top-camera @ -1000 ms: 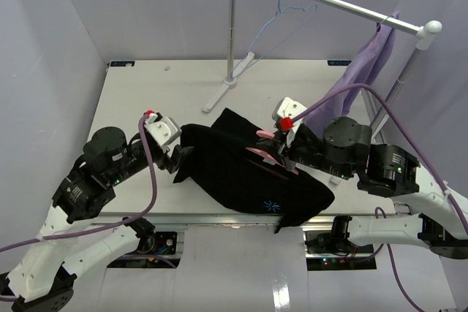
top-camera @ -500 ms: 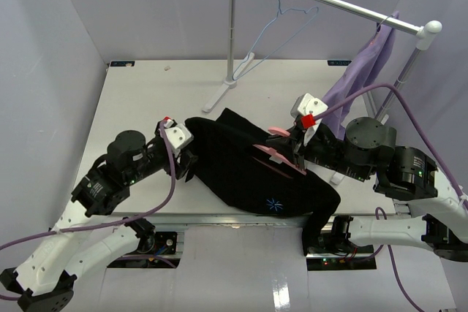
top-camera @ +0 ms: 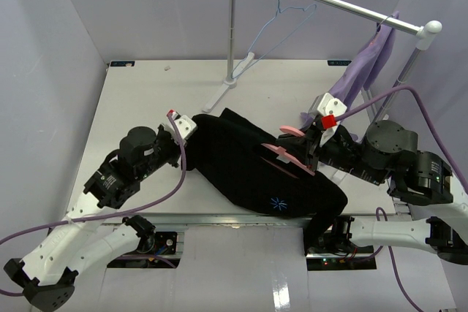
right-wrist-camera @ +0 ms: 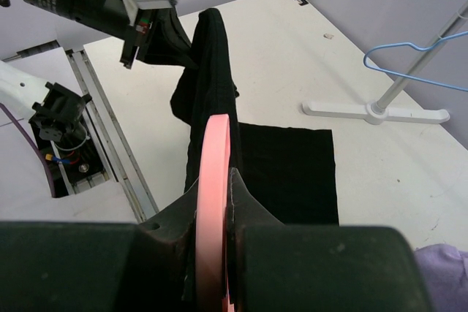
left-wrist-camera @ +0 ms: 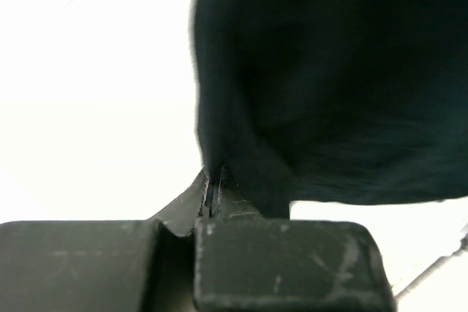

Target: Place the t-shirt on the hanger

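Observation:
The black t-shirt (top-camera: pixel 241 169) lies stretched across the table's near middle, with its small blue star (top-camera: pixel 277 203) facing up. My left gripper (top-camera: pixel 184 154) is at the cloth's left edge. In the left wrist view its jaws (left-wrist-camera: pixel 213 184) are shut on a fold of the t-shirt (left-wrist-camera: pixel 329 71). The pink hanger (top-camera: pixel 289 155) lies partly inside the shirt, and its hook (top-camera: pixel 290 131) sticks out. My right gripper (top-camera: pixel 311 148) is shut on the hanger (right-wrist-camera: pixel 216 180), which shows pinched between its jaws (right-wrist-camera: pixel 223 184) above the t-shirt (right-wrist-camera: pixel 289 173).
A clothes rack stands at the back, its rail (top-camera: pixel 329 1) carrying a thin light-blue wire hanger (top-camera: pixel 281 14) and a lavender garment (top-camera: pixel 369 63). The rack's foot (top-camera: pixel 223 93) rests on the white table (top-camera: pixel 139 93). Purple cables trail from both wrists.
My left gripper moved down at the t-shirt's left edge and shut on the cloth. The right arm drew back to the right with the hanger, pulling the shirt along.

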`<state>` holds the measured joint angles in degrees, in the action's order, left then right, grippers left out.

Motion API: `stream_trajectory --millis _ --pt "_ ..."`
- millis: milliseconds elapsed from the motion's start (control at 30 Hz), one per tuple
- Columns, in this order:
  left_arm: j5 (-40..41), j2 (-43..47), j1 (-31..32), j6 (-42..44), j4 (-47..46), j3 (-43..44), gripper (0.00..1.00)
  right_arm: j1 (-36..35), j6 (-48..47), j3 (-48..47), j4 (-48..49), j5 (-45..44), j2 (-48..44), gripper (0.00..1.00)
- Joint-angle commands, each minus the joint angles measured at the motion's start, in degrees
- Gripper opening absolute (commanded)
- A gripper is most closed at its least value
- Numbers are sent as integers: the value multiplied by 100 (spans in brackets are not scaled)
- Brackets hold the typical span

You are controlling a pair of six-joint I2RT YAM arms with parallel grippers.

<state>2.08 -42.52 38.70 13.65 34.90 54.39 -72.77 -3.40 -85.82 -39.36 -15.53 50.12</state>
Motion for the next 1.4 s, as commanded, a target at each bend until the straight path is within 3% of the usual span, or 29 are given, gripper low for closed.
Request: stream_trajectory --millis 0,267,433,900,1267,1367 --pt "1219 -247 -29 -162 96 16 0 0 -20 -154 391 -126 -196 8" --pt "1967 -492 -29 -170 169 -14 0 0 -12 -172 306 -159 -226 8" --pt "1816 -408 -29 -187 141 -33 0 0 -12 -138 306 -143 -196 8" --pt "2695 -711 -79 -312 575 94 0 -1 -12 -200 306 -140 -125 8" --pt "2512 -671 -100 -407 695 150 1 -1 -3 -190 323 -240 -12 8" --pt "1731 -497 -106 -289 641 287 51 -9 4 -174 317 -231 39 8"
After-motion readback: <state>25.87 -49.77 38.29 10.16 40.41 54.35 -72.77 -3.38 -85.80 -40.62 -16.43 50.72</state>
